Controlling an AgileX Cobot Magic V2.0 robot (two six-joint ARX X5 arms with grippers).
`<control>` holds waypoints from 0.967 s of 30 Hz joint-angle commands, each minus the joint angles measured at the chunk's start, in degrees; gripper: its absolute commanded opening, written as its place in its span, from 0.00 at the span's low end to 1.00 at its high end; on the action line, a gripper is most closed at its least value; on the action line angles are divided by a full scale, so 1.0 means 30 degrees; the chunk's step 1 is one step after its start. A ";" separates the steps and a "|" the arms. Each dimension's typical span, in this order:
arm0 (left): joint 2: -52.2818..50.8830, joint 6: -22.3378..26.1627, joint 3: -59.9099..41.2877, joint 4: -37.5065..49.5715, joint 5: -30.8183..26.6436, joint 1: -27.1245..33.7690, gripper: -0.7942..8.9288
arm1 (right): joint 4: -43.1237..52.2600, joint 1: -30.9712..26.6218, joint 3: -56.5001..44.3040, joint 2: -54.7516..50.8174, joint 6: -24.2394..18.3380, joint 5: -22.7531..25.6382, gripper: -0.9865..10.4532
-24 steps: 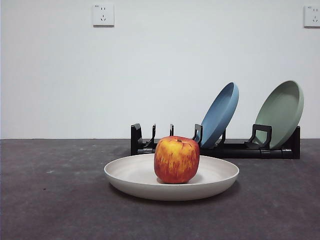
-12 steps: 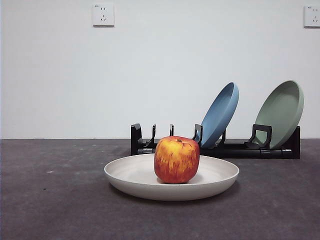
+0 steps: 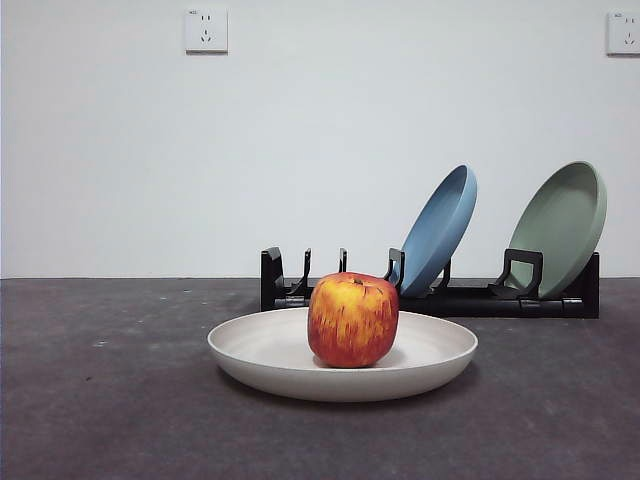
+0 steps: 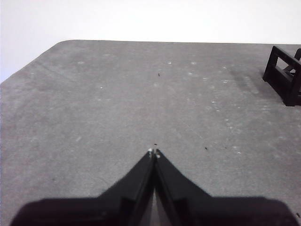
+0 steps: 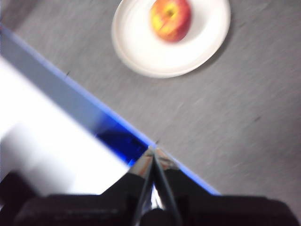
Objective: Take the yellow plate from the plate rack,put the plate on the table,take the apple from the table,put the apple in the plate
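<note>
While nothing in the front view differed from a second before, sat as follows. Nearest, on the table (image 3: 110, 400): plate (image 3: 262, 350), flat, well forward of the rack. On the plate, roughly at its middle: apple (image 3: 353, 320), upright, stem dimple on top, red with yellow-orange streaks. Behind, just past the plate's far rim: rack (image 3: 470, 298), long and black, with its leftward slots bare. Leaning in the rack: blue plate (image 3: 440, 228) near the middle, green plate (image 3: 565, 225) toward the right end, both tilted back the same way, well apart from each other. Farthest: white wall with two sockets, one at upper left (image 3: 206, 30), one at the upper right corner (image 3: 624, 32).

Seen from the wrists: left gripper (image 4: 154, 151), tips pressed together, holding nothing, hanging over bare table (image 4: 117, 103) with one end of the rack (image 4: 284, 75) off to a side. Right gripper (image 5: 153, 149), tips likewise pressed together and empty, well apart from the plate (image 5: 141, 52) and apple (image 5: 170, 19), out above the table's blue-lit edge (image 5: 80, 96); picture blurred.
</note>
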 commanded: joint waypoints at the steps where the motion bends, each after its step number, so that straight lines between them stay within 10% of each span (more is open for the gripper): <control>1: -0.0051 -0.0131 -0.0248 0.0080 -0.0015 0.0051 0.08 | 0.1821 -0.1800 -0.0102 -0.0809 -0.1486 -0.0051 0.09; 13: -0.0051 -0.0131 -0.0248 0.0080 -0.0022 0.0051 0.08 | 1.3835 -0.9996 -0.6914 -0.6339 -0.1639 -0.2076 0.09; 29: -0.0051 -0.0131 -0.0248 0.0080 -0.0022 0.0051 0.08 | 1.9547 -1.1417 -1.8906 -1.3209 0.0058 -0.1880 0.09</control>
